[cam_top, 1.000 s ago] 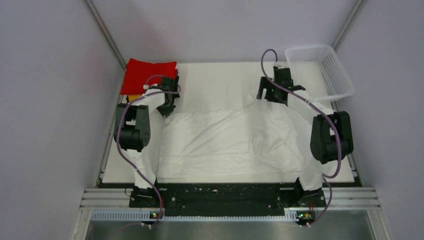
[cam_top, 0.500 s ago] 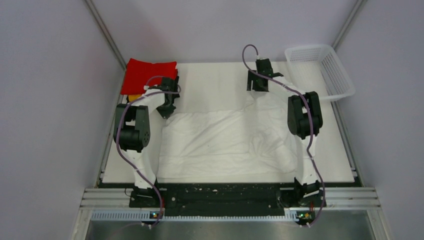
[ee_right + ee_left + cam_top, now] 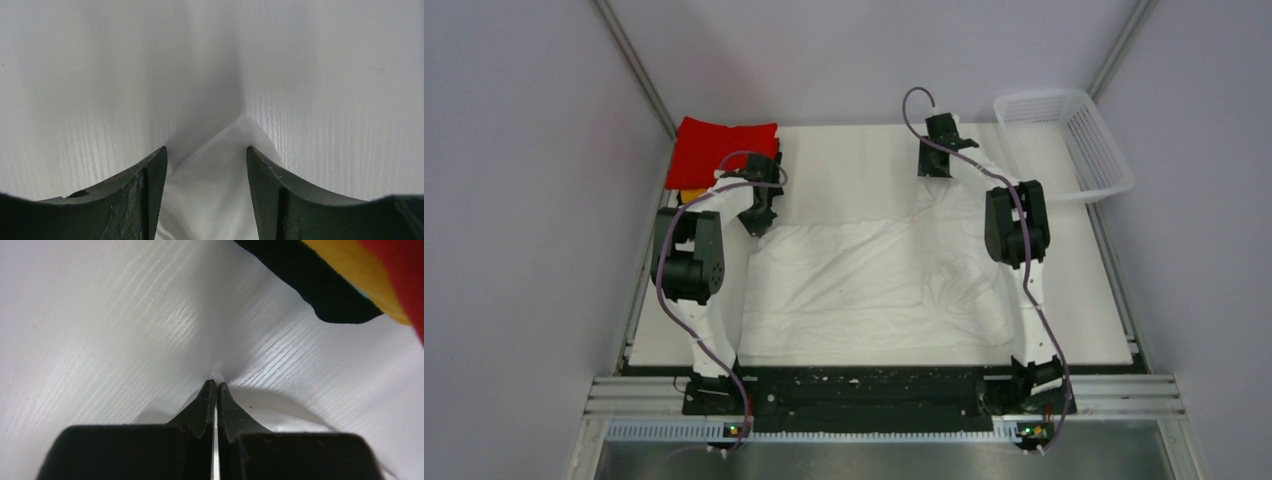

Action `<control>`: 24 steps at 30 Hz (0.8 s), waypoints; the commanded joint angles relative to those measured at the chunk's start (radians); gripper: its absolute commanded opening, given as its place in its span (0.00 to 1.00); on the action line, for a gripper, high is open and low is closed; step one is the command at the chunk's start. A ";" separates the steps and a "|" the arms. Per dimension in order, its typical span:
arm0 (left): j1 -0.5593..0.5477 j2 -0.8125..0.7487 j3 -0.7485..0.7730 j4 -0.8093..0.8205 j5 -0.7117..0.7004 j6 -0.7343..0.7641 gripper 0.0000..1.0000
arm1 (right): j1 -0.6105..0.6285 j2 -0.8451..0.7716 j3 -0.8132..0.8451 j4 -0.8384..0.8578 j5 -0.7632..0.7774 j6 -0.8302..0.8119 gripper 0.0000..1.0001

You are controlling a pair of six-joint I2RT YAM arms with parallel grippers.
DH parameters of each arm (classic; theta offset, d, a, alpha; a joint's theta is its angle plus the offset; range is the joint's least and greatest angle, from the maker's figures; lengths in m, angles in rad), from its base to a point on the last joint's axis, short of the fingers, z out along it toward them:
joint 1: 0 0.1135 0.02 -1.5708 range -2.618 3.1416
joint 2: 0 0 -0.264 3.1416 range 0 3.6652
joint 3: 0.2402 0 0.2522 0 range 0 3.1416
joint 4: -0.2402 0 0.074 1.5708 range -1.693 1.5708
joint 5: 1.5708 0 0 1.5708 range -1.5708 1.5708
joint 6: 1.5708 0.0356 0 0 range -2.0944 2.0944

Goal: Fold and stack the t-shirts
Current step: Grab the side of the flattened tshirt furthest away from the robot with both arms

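Observation:
The white t-shirt (image 3: 874, 280) lies spread and wrinkled on the middle of the table. My left gripper (image 3: 759, 222) is at its back left corner; in the left wrist view the gripper (image 3: 216, 384) is shut, with a thin bit of white cloth (image 3: 280, 415) pinched at the tips. My right gripper (image 3: 932, 174) is at the shirt's back right corner. In the right wrist view the gripper (image 3: 206, 152) is open, and a point of white cloth (image 3: 220, 180) lies between the jaws. A folded red t-shirt (image 3: 719, 140) tops a stack at the back left, over orange-yellow (image 3: 360, 275) and black (image 3: 320, 295) shirts.
A white plastic mesh basket (image 3: 1096, 140) stands at the back right corner. Grey walls close in the table on the left, right and back. The stack of shirts sits just behind my left gripper.
My right arm has swung left and toward the back, and its gripper went from near the basket to the shirt's back right corner. The left arm has not moved.

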 commanded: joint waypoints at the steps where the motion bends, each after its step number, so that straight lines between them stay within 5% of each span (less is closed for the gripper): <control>1: -0.003 -0.009 0.039 -0.004 0.012 0.013 0.00 | 0.011 0.091 0.094 -0.100 0.093 0.056 0.61; 10: -0.004 -0.012 0.040 -0.011 0.010 0.013 0.00 | 0.030 0.155 0.182 -0.168 0.096 0.096 0.54; 20: -0.004 -0.028 0.045 -0.011 0.007 0.010 0.00 | 0.041 0.028 0.017 -0.087 0.162 0.125 0.00; 24: -0.004 -0.045 0.041 -0.010 0.011 0.009 0.00 | 0.042 -0.069 -0.049 -0.004 0.182 0.106 0.00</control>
